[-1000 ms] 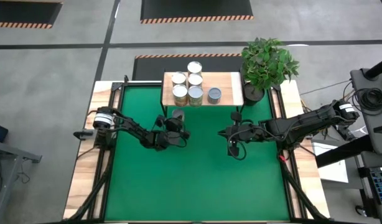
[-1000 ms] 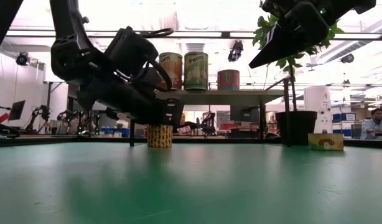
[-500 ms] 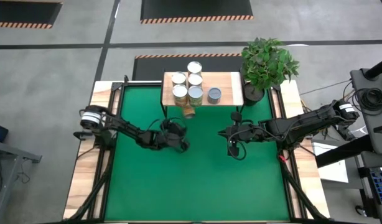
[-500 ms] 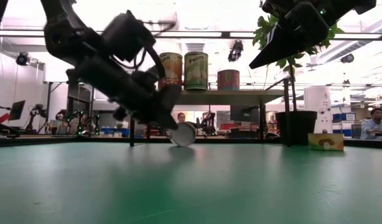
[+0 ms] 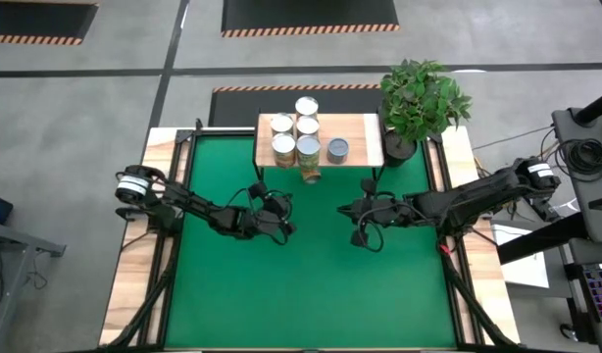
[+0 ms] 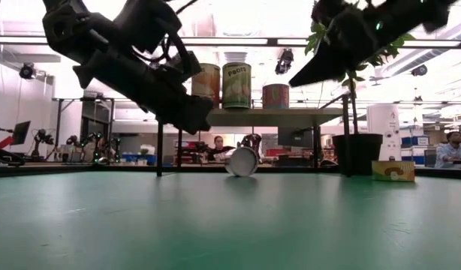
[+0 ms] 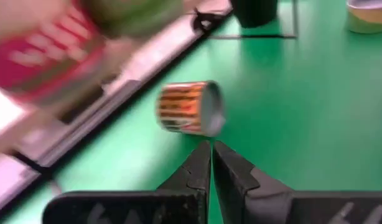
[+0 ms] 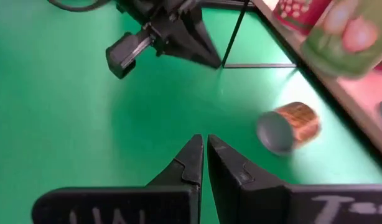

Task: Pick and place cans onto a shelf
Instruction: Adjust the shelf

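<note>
A small cylindrical tin with an orange-striped label (image 7: 190, 107) lies tipped on its side on the green table mat (image 5: 311, 284), just under the front edge of the light-wood shelf on thin black legs (image 5: 366, 133), upper centre of the high view; six tins already stand on that board. To do this step well, the left gripper (image 7: 211, 163) probably needs to open wide, approach squarely across the rounded side and close gently, since a tin lying down may roll. Both the left gripper and the right gripper (image 8: 204, 158) have their fingers pressed together, empty; the tin sits just ahead of the left tips, apart from them.

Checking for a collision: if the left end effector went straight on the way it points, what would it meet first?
Probably the tipped-over orange-labelled tin can on the green mat, just ahead of the shut left end effector; depth is unclear.
</note>
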Controlling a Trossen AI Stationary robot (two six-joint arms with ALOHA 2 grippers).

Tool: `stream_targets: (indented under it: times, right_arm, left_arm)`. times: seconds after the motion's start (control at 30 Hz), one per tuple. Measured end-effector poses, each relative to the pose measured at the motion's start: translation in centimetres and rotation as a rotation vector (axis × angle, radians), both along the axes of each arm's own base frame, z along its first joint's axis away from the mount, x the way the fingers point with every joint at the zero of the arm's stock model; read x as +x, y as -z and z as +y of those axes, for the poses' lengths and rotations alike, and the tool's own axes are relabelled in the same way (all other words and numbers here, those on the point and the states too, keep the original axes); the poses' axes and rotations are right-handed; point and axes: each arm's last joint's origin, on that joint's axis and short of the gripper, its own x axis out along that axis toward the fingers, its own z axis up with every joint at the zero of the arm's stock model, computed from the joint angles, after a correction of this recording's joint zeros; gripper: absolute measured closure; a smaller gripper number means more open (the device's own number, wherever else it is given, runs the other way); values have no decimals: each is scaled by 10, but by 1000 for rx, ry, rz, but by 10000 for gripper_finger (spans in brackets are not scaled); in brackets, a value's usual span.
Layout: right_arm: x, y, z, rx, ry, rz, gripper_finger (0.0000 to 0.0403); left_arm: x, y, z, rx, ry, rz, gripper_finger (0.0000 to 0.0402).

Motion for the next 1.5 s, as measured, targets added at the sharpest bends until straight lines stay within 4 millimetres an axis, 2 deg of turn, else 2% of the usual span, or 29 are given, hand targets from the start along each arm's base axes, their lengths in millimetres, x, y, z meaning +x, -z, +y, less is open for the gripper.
stream_targets:
  times: [0.1, 0.17, 0.27, 0.37, 0.57, 0.73, 0.93, 1.03, 1.13, 1.3, 1.5]
  right_arm:
    - [6, 23, 0, 43, 46, -42, 390]
    - [11, 35, -1, 34, 138, -71, 390]
    - [20, 48, -5, -32, 325, -114, 390]
    - [29, 58, -7, -105, 442, -100, 390]
    - [38, 82, -15, -52, 503, -56, 390]
    - [48, 82, -22, 40, 497, -76, 367]
    - [56, 79, -34, 13, 570, -70, 272]
    - [57, 81, -36, -1, 581, -57, 215]
    - [56, 81, -36, -28, 565, -30, 178]
    - [50, 81, -29, -61, 534, 42, 169]
    - [41, 81, -16, -55, 513, 111, 217]
  left_arm:
    - [-2, -8, -4, 56, -24, 4, 402]
    - [-4, -14, -7, 79, -9, 9, 402]
    - [-8, -25, -12, 112, 25, 16, 402]
    - [-13, -39, -15, 150, 56, 18, 402]
    - [-27, -73, -11, 243, 85, 19, 401]
    - [-41, -93, -7, 303, 90, 17, 401]
    - [-65, -95, -2, 303, 39, -9, 401]
    - [-77, -88, 1, 274, 15, -37, 402]
    - [-88, -80, 3, 238, 7, -65, 402]
    - [-96, -69, 4, 208, 7, -80, 401]
    - [-98, -58, 5, 189, 6, -67, 402]
